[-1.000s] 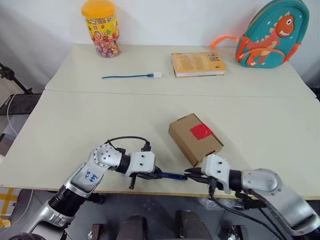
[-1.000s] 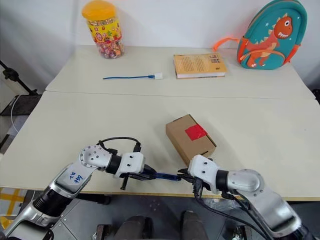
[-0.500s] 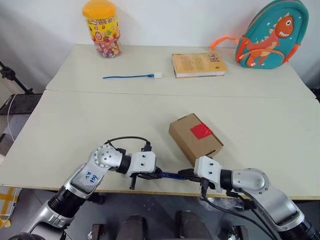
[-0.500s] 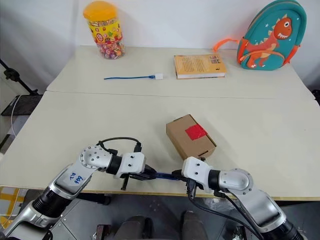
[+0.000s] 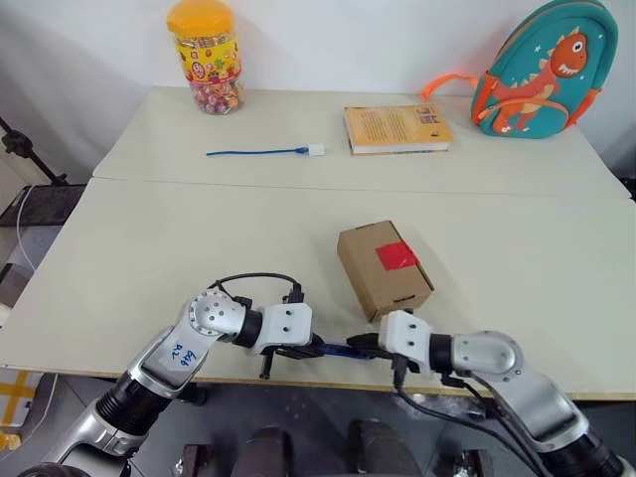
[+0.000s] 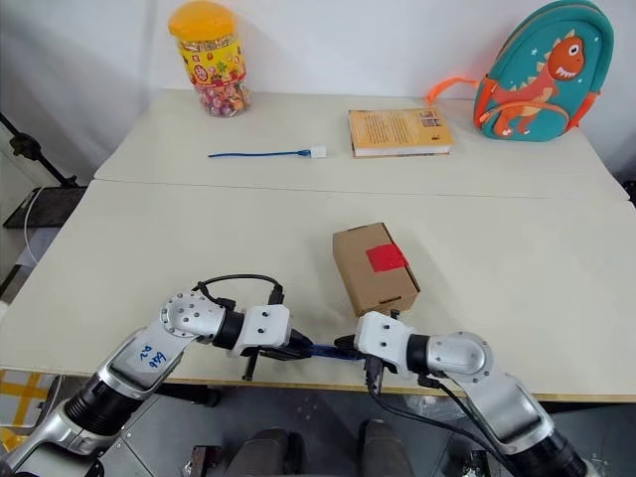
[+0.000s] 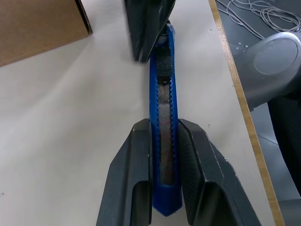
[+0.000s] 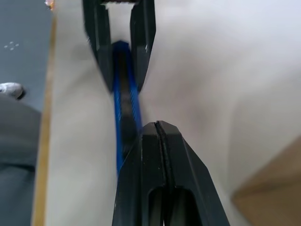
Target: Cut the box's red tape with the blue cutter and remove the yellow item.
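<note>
L hand (image 7: 162, 188) clamped on blue cutter (image 7: 162, 108) | R hand (image 5: 364, 346) moved in, now pinched shut at slider end | box (image 5: 383, 268) shifted, red tape (image 5: 397, 255) uncut | prob extending blade next

wall (image 5: 397, 40): plain white, behind tables | furniture: 2 cream tables (image 5: 149, 238) butted edge to edge | floor (image 7: 263, 19): grey, cables lying loose

This looks like a staged robot test room rather than a home: two plain cream benches (image 5: 199, 229) pushed together against a bare white wall (image 5: 348, 40) (loose grey cables (image 7: 263, 14) lie on the floor).
</note>
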Robot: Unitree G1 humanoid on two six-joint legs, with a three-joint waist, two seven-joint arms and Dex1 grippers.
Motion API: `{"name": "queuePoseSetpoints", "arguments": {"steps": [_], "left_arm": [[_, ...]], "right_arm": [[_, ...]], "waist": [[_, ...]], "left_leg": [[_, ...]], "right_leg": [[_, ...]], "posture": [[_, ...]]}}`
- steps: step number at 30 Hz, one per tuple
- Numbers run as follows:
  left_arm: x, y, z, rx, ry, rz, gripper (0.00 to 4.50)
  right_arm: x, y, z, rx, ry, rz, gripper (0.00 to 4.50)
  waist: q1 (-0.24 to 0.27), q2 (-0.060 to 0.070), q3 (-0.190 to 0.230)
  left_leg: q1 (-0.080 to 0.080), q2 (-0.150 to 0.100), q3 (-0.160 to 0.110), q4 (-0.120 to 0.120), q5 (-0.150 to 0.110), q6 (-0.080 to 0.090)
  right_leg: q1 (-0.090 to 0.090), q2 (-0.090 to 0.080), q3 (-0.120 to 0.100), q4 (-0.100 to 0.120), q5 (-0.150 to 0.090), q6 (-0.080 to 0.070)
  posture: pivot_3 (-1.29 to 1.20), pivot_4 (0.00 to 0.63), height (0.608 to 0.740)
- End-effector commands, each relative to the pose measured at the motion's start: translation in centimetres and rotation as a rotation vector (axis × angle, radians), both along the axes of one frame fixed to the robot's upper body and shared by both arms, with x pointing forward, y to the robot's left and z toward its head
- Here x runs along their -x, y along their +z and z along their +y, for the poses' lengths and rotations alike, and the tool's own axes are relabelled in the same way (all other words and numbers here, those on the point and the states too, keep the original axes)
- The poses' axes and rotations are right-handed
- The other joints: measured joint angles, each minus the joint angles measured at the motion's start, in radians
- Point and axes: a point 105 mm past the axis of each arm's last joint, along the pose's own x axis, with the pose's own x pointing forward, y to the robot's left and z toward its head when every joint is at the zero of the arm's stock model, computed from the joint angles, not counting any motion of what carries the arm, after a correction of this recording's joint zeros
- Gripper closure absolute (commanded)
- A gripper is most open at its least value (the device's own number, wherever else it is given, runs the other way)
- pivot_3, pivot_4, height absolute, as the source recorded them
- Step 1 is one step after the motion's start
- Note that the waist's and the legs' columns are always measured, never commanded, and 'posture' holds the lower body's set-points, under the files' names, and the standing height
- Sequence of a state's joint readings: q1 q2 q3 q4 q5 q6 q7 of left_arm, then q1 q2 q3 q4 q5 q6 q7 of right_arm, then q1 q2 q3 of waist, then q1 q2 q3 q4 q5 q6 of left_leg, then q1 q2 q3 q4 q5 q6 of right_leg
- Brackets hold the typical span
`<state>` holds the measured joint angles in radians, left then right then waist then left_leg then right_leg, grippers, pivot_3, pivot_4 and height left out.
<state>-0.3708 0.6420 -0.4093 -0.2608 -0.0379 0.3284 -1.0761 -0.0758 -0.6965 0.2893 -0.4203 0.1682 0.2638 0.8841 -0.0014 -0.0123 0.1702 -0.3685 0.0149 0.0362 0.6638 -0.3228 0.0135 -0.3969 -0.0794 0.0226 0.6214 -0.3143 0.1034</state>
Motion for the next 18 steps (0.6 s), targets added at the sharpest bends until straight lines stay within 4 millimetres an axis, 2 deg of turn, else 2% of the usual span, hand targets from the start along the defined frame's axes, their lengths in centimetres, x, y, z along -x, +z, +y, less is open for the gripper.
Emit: {"name": "queuePoseSetpoints", "arguments": {"steps": [1, 4, 8, 12, 18], "left_arm": [[0.4, -0.8, 0.2, -0.030, 0.004, 0.015, 4.07], [0.5, -0.9, 0.2, -0.030, 0.005, 0.018, 4.07], [0.6, -0.9, 0.2, -0.033, -0.001, 0.019, 4.07], [0.6, -0.9, 0.1, -0.030, -0.002, 0.019, 4.07], [0.8, -0.9, 0.2, -0.033, -0.005, 0.021, 4.07]], "right_arm": [[0.9, 0.2, -0.7, 0.010, 0.035, 0.018, 4.47], [1.5, 0.1, -1.6, 0.041, 0.065, 0.037, 4.47], [1.3, -0.8, -1.9, 0.077, 0.080, 0.048, 4.47], [0.3, -0.8, -0.7, 0.016, 0.051, 0.055, 4.47], [0.2, -0.7, 0.7, -0.024, 0.056, 0.070, 4.47]], "waist": [[0.000, 0.000, 0.000], [0.001, 0.000, 0.000], [-0.001, 0.000, 0.000], [-0.001, -0.001, 0.000], [-0.002, -0.001, 0.000]], "left_leg": [[0.000, 0.000, 0.000, 0.000, 0.000, 0.000], [0.000, 0.000, 0.000, 0.000, 0.000, 0.000], [0.001, 0.000, 0.000, 0.000, 0.000, 0.000], [0.001, 0.000, 0.000, 0.001, 0.000, 0.000], [0.001, 0.000, 0.000, 0.001, 0.000, 0.000]], "right_leg": [[0.000, 0.000, 0.000, 0.000, 0.000, 0.000], [0.000, 0.000, 0.000, -0.001, 0.000, 0.000], [0.001, 0.000, 0.000, -0.001, 0.000, 0.000], [0.001, 0.000, 0.000, -0.001, 0.000, 0.000], [0.001, 0.000, 0.000, 0.000, 0.000, 0.000]], "posture": [[0.00, 0.150, 0.740], [0.00, 0.150, 0.740], [0.00, 0.150, 0.740], [0.00, 0.150, 0.740], [0.00, 0.150, 0.740]]}}
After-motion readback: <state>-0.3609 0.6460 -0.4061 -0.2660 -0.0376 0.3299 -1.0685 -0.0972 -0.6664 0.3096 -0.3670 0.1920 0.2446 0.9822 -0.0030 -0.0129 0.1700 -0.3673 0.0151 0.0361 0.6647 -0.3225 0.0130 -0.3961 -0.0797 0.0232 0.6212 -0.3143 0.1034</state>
